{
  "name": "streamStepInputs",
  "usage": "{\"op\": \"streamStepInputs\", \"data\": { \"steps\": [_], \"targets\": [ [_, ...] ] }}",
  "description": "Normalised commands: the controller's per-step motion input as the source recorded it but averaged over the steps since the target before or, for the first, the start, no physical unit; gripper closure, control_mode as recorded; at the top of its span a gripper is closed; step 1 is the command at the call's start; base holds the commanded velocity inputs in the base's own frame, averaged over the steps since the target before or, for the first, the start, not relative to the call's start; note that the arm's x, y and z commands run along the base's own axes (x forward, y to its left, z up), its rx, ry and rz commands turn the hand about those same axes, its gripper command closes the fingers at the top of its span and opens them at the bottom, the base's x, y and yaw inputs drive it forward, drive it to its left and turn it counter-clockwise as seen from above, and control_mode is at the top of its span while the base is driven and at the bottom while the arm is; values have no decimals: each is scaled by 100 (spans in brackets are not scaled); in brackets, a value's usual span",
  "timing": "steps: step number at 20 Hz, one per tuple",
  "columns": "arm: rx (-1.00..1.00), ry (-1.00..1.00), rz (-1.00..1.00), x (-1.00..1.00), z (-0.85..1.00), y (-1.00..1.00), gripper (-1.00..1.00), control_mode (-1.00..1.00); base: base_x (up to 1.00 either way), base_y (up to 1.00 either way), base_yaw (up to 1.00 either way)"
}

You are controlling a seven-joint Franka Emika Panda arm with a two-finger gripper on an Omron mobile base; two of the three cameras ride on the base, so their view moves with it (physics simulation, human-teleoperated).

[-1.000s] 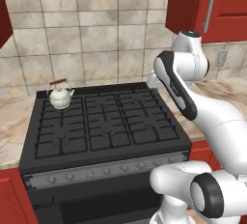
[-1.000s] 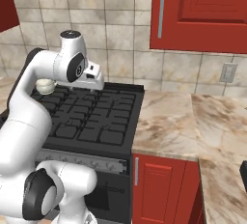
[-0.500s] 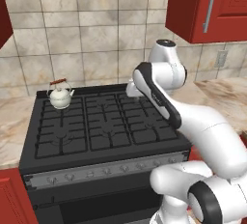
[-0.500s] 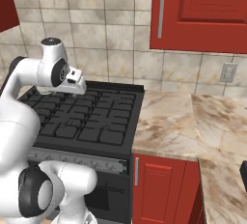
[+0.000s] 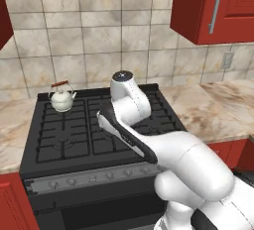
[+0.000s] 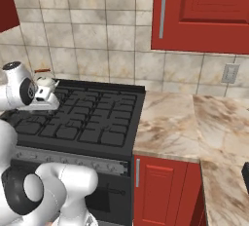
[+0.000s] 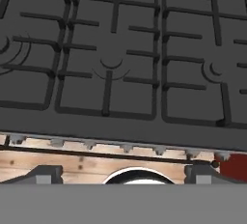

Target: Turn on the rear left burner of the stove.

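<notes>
Rear left burner (image 5: pixel 71 114): sat at the back-left corner of the stove (image 5: pixel 99 149), under the black grate, with a small white kettle (image 5: pixel 62 99) standing on it. Showed no flame in the left base view. Kettle (image 6: pixel 46 80) partly covered by the white arm (image 6: pixel 19 93) in the right base view.

Arm (image 5: pixel 130 106) reached over the middle of the cooktop, well apart from the kettle. Gripper (image 7: pixel 124 175) hung above the grates and touched nothing. Jaws stood wide apart, with nothing between them. Looked down in the hand view across the black grates toward the front edge of the stove (image 7: pixel 120 121).

Row of small knobs (image 5: pixel 94 178) on the grey front strip, below the burners. Same knobs (image 7: pixel 126 147) seen from above in the hand view, none touched. Marble counter (image 5: pixel 213 110) just beside the stove on its right, red cabinets (image 5: pixel 218 6) above.
</notes>
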Motion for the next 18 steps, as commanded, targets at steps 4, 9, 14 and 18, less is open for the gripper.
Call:
{"op": "streamStepInputs", "data": {
  "steps": [4,9,14,18],
  "targets": [
    [-15,-29,0,-74,-34,100,-100,-100,0,0,0],
    [-8,-23,1,-49,-7,72,-100,-100,0,0,0],
    [2,-2,0,-3,-5,2,-100,-100,0,0,0],
    [6,-32,0,-16,-37,37,-100,-100,0,0,0]
  ]
}}
